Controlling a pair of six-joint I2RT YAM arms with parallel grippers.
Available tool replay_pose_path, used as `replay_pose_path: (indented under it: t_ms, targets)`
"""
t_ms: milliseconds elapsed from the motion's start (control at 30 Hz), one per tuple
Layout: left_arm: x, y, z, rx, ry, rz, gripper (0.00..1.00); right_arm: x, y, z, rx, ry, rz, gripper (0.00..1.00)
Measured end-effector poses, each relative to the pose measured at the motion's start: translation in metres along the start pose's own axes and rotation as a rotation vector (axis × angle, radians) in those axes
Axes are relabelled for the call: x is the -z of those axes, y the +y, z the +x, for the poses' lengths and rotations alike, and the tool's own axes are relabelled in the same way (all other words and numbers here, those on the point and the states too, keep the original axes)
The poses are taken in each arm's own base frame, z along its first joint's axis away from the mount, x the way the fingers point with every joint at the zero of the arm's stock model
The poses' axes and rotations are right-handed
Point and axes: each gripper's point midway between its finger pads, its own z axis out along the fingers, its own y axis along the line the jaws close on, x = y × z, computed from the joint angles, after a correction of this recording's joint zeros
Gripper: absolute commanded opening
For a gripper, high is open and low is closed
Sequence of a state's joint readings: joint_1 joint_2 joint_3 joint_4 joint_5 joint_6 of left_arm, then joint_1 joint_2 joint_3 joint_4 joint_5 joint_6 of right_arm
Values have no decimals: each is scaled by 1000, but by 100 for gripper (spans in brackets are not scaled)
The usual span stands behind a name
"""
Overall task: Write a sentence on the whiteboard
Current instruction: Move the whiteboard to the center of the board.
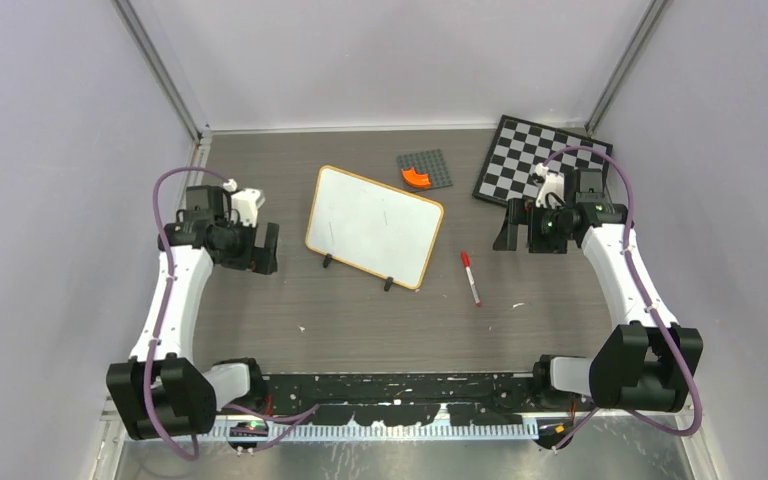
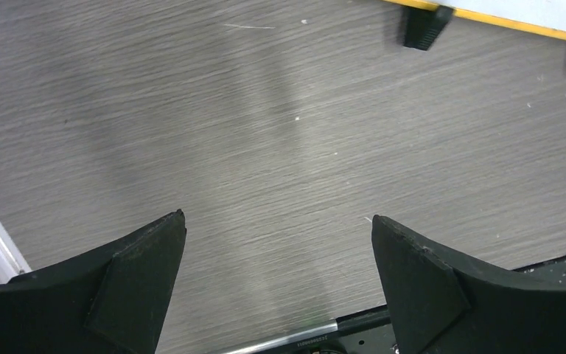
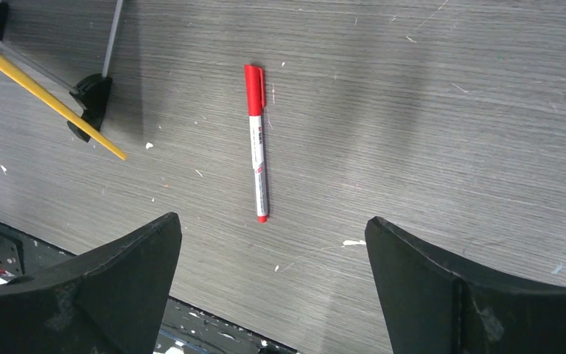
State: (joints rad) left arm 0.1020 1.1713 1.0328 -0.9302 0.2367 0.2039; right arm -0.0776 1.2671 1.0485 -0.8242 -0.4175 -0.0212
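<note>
Finding the whiteboard (image 1: 374, 226) mid-table on two black feet (image 1: 328, 262), edges skewed to the table (image 1: 360, 330) edges. Off its left edge, over bare woodgrain: left gripper (image 2: 276, 221), jaws spread wide, empty. Off its right edge: right gripper (image 3: 273, 221), likewise wide and empty, above a red marker (image 3: 257, 144) lying clear of the board's near corner. Behind: chequered board (image 1: 538, 160), studded grey plate (image 1: 425, 168).

Capped red marker (image 3: 258, 144) lies on table (image 3: 427, 133) beyond gaping tool (image 3: 273, 284)
</note>
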Motion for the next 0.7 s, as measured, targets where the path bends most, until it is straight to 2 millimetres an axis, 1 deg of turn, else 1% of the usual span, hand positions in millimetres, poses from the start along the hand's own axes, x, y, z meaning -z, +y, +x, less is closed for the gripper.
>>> replay_pose_path:
  t_ms: [67, 167, 333, 400, 467, 567, 700]
  targets:
    - [0, -7, 0, -34, -11, 20, 100, 0, 1, 0, 0, 0, -5, 99]
    - [-1, -26, -2, -84, -22, 77, 100, 0, 3, 0, -1, 0, -18, 99]
    - [-14, -72, -9, -185, -55, 203, 100, -1, 5, 3, -8, 7, -32, 99]
    - [-23, -86, -9, -193, -72, 236, 100, -1, 5, 3, -11, 8, -33, 99]
    - [-38, -96, -6, -175, -87, 255, 100, -1, 5, 3, -14, 8, -33, 99]
    - [-60, -103, -2, -136, -85, 265, 100, -2, 6, 3, -28, 8, -33, 99]
    - [-88, -112, -11, -110, -94, 269, 100, -1, 7, 3, -46, 8, -34, 99]
